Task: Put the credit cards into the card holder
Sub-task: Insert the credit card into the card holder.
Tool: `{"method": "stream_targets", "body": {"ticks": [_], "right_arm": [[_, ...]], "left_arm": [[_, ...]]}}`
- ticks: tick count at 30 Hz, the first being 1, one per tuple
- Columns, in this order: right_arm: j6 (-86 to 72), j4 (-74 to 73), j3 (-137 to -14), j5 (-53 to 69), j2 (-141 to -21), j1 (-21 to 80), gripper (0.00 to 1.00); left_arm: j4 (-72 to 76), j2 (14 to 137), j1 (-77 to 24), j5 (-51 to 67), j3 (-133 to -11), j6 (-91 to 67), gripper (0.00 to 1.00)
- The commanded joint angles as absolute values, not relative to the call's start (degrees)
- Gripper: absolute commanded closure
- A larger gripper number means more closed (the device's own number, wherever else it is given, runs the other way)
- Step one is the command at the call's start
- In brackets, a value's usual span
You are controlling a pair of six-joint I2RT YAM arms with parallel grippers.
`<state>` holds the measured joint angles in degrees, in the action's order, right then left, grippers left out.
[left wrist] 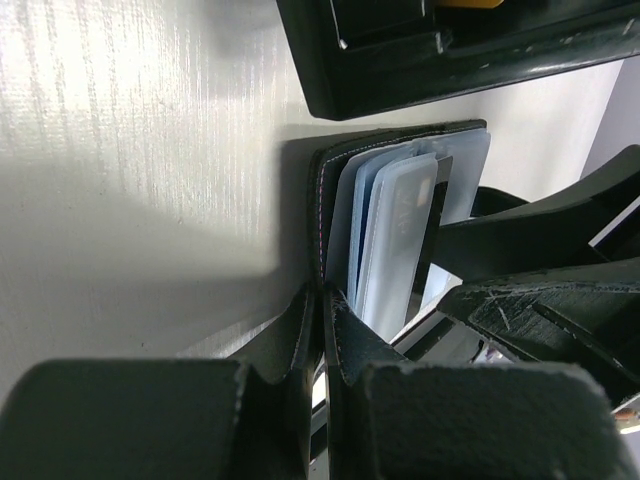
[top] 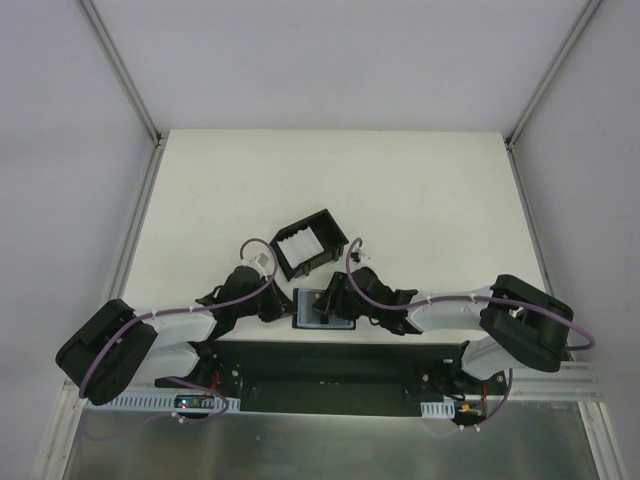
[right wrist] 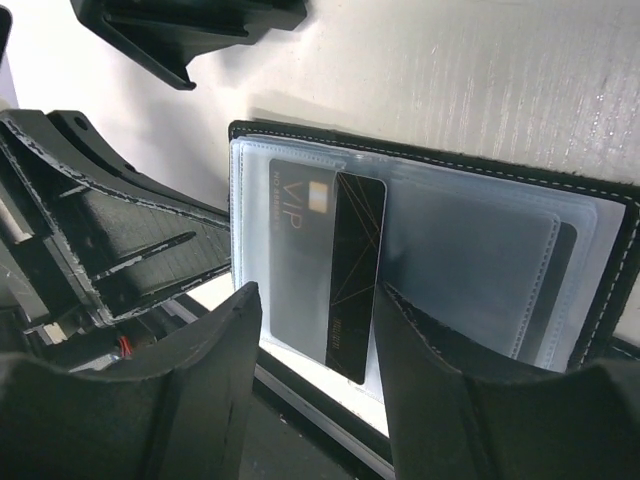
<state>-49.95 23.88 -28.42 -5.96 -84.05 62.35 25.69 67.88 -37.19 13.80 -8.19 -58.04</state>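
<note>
The card holder (top: 325, 322) lies open on the table's near edge between both grippers, its clear sleeves showing inside a black stitched rim (right wrist: 400, 153). My left gripper (left wrist: 322, 295) is shut on its upright black cover (left wrist: 318, 200). A grey and black credit card (right wrist: 330, 260) marked VIP sits in a sleeve, its near end sticking out. My right gripper (right wrist: 318, 295) stands open astride that near end, fingers (right wrist: 200, 360) not pinching it. No more cards show in the sleeves.
A black walled tray (top: 333, 228) stands tilted just behind the card holder, with pale card-like pieces (top: 300, 243) inside. It fills the top of the left wrist view as the tray (left wrist: 400, 70). A black base plate (top: 320, 365) runs along the near edge.
</note>
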Motion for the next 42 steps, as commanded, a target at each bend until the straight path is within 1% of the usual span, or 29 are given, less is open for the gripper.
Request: {"method": "stream_targets", "body": {"ticks": [1, 8, 13, 20, 23, 25, 32, 36, 39, 42], "right_arm": [[-45.62, 17.05, -31.46, -5.10, -85.77, 62.67, 0.49], [-41.84, 18.11, -35.85, -1.15, -89.03, 63.72, 0.50], [-39.82, 17.05, -38.58, -1.14, -89.03, 64.69, 0.50], [-36.92, 17.58, -38.15, -2.45, -86.40, 64.86, 0.48], [-34.72, 17.58, -38.32, -1.24, -84.38, 64.25, 0.48], [-34.80, 17.67, -39.02, 1.82, -84.90, 63.46, 0.48], [-35.77, 20.65, -38.67, 3.86, -86.22, 63.37, 0.47], [-35.42, 20.39, -40.86, 7.29, -89.29, 63.11, 0.45], [-36.12, 19.43, -41.22, 6.60, -89.39, 62.58, 0.44], [-35.25, 18.38, -39.55, 4.75, -85.97, 61.27, 0.42]], "left_arm": [[15.64, 70.66, -37.79, 8.61, -6.68, -54.67, 1.00], [16.08, 70.49, -37.79, 8.79, -6.50, -54.76, 1.00], [16.00, 70.23, -37.79, 8.79, -6.42, -54.93, 1.00], [15.73, 70.05, -37.79, 8.44, -6.24, -55.02, 1.00], [15.82, 69.61, -37.79, 8.26, -6.15, -55.20, 1.00], [15.73, 69.43, -37.79, 8.35, -6.07, -55.20, 1.00], [15.56, 69.35, -37.71, 8.17, -6.33, -55.11, 1.00], [15.91, 69.34, -37.71, 8.61, -6.42, -54.93, 1.00], [15.91, 69.35, -37.71, 8.61, -6.50, -54.93, 1.00], [15.38, 68.91, -37.71, 8.09, -6.33, -55.19, 1.00]]}}
